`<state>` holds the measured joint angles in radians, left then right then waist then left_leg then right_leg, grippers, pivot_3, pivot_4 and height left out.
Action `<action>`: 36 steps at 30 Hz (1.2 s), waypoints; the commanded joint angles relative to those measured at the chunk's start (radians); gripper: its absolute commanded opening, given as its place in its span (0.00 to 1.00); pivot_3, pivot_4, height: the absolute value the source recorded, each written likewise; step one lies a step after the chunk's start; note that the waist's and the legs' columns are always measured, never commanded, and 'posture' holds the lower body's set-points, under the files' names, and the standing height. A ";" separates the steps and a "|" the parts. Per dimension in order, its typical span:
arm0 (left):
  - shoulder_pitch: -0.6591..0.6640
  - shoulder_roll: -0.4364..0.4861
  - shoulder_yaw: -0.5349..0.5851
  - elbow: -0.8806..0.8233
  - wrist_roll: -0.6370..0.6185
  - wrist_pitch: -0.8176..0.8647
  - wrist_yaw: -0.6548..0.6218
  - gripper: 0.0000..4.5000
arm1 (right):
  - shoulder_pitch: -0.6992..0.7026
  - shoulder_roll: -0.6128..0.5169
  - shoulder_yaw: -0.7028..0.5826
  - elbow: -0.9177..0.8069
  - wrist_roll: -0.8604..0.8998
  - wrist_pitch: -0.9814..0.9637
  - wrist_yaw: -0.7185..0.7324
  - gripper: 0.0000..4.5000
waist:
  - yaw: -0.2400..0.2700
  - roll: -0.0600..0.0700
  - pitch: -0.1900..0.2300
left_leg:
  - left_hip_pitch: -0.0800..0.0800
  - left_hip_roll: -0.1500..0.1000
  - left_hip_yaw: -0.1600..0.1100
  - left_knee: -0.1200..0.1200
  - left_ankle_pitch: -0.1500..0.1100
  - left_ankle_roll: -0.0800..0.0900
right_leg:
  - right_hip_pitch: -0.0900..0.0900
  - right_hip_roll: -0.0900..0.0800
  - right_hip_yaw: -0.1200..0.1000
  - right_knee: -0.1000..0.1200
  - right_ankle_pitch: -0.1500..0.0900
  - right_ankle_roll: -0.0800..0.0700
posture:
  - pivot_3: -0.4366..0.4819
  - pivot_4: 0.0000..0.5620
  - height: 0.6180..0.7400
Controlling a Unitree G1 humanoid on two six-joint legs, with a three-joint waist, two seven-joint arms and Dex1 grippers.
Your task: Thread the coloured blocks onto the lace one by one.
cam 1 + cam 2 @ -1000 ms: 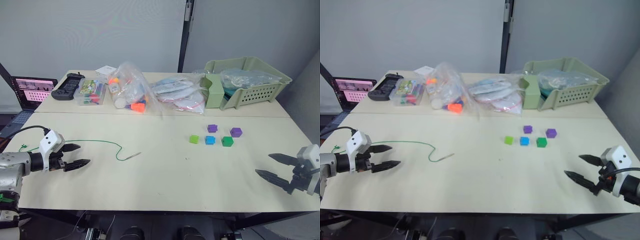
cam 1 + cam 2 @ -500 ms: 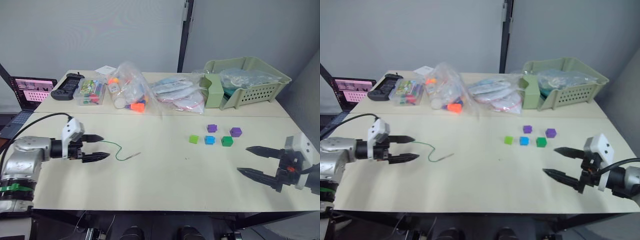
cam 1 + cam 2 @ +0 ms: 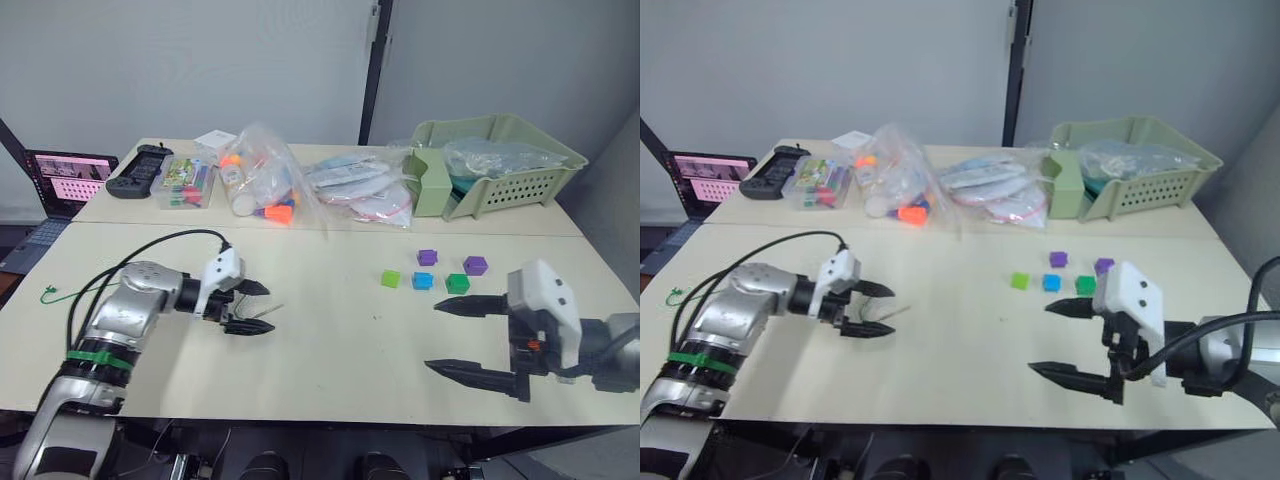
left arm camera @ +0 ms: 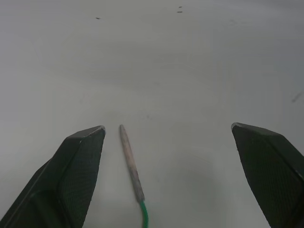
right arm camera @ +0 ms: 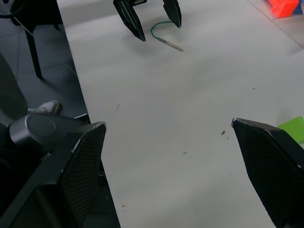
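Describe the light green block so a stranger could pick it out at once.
On the table, find the basket at the far right. Before it sit five blocks; the light green block is the leftmost, beside the blue block, paler than the dark green block.

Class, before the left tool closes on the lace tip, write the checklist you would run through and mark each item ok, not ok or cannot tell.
1. Left tool open: ok.
2. Lace tip between its fingers: ok, though it lies close to one finger, off centre.
3. Lace tip flat on the bare table, nothing on it: ok.
4. Five coloured blocks loose on the table, none threaded: ok.
5. Right tool open and short of the blocks: ok.
6. Height of the left fingers above the table: cannot tell.
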<state>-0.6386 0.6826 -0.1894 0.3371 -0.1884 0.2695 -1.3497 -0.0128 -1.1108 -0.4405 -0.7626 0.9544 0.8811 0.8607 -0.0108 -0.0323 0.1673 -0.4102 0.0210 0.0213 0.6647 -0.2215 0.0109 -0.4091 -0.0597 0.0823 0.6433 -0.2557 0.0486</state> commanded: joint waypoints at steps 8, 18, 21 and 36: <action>-0.062 -0.026 -0.058 0.175 0.146 -0.141 0.069 0.94 | -0.047 0.012 0.012 -0.049 0.043 0.047 -0.160 1.00 | -0.003 0.000 0.000 | -0.001 0.000 -0.002 0.000 0.000 0.000 | 0.000 0.000 0.000 0.001 0.000 0.000 | 0.48 0.27 0.97; -0.011 0.006 -0.053 0.186 0.139 -0.175 0.025 0.22 | -0.088 0.015 0.069 -0.026 0.059 0.042 -0.196 1.00 | -0.007 0.000 0.000 | 0.000 0.000 -0.003 0.001 0.000 0.000 | 0.000 0.000 -0.001 0.001 0.000 0.000 | 0.48 0.27 0.97; -0.005 0.004 -0.043 0.180 0.129 -0.188 0.010 0.00 | -0.097 0.014 0.082 -0.017 0.054 0.041 -0.195 1.00 | -0.005 0.000 0.000 | 0.000 0.000 -0.003 0.001 0.000 0.000 | 0.000 0.000 -0.001 0.001 0.000 0.000 | 0.48 0.27 0.97; -0.084 -0.194 -0.133 0.015 0.120 -0.108 -0.031 0.00 | -0.034 0.031 0.065 -0.013 0.028 0.044 -0.232 1.00 | 0.013 0.000 0.000 | -0.010 -0.002 -0.012 0.011 0.000 0.001 | 0.000 0.000 -0.009 0.001 0.000 0.001 | 0.48 0.27 0.97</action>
<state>-0.6955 0.4937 -0.3132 0.3893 -0.0772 0.1561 -1.3855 -0.0496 -1.0841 -0.3349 -0.7571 0.9901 0.9273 0.6352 0.0017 -0.0322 0.1671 -0.4223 0.0190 0.0079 0.6779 -0.2218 0.0118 -0.4092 -0.0602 0.0722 0.6446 -0.2553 0.0496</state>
